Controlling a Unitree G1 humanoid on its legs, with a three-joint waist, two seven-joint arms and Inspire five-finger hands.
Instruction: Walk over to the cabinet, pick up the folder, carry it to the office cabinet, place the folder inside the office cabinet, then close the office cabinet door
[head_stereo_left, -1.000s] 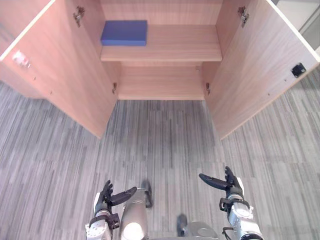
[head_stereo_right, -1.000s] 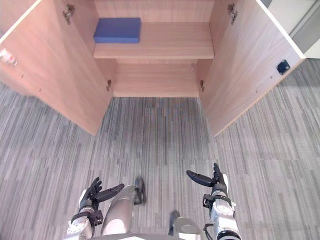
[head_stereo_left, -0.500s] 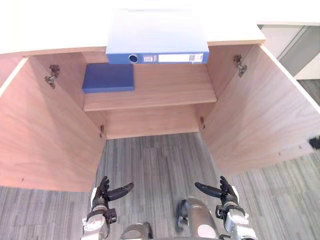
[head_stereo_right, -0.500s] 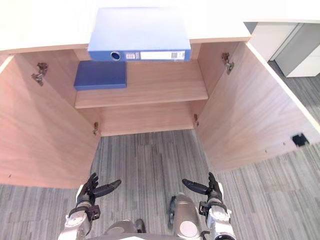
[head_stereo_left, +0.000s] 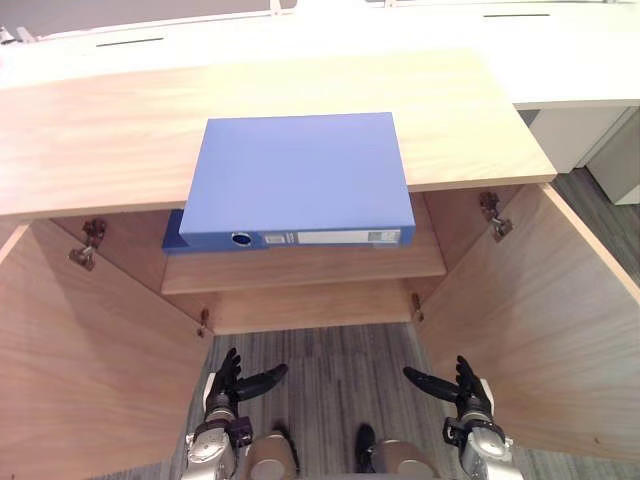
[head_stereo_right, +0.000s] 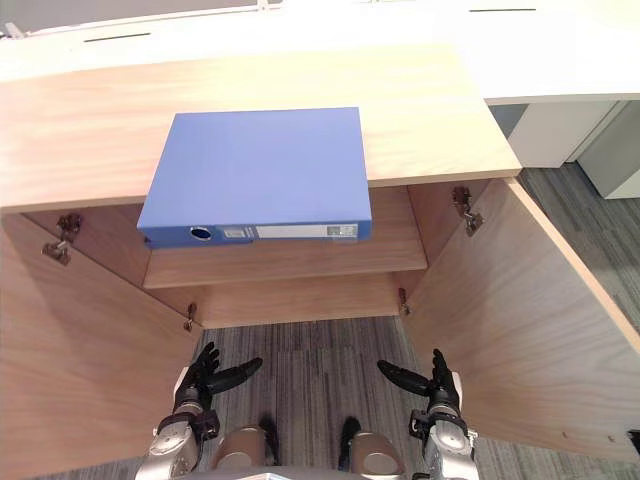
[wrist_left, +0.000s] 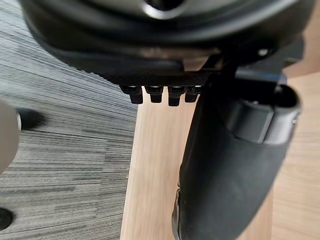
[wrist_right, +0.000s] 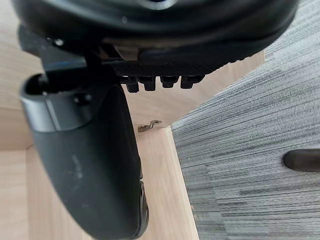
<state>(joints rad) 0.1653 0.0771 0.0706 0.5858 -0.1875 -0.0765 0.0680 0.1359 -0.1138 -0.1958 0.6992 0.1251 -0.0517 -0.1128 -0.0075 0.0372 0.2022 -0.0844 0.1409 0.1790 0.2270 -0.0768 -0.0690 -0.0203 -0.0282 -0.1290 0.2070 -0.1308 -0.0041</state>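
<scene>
A blue folder (head_stereo_left: 300, 175) lies flat on the wooden top of the cabinet (head_stereo_left: 100, 130). Its spine faces me and juts a little past the front edge. Both cabinet doors stand wide open, the left door (head_stereo_left: 90, 370) and the right door (head_stereo_left: 540, 330) on either side of me. My left hand (head_stereo_left: 228, 388) and right hand (head_stereo_left: 466, 390) hang low in front of the opening, fingers straight and holding nothing, well below the folder. The left wrist view shows my left hand (wrist_left: 235, 165) over carpet and wood. The right wrist view shows my right hand (wrist_right: 85, 150) near a door hinge.
Inside the cabinet a wooden shelf (head_stereo_left: 300, 270) runs across, and the corner of a darker blue flat item (head_stereo_left: 171, 240) peeks out under the folder's left end. White desks (head_stereo_left: 560, 50) stand behind the cabinet. Grey striped carpet (head_stereo_left: 340, 360) covers the floor.
The whole picture has shifted: the camera has come closer and looks higher, so the cabinet top with the folder is now in full view. Both hands stay low and open.
</scene>
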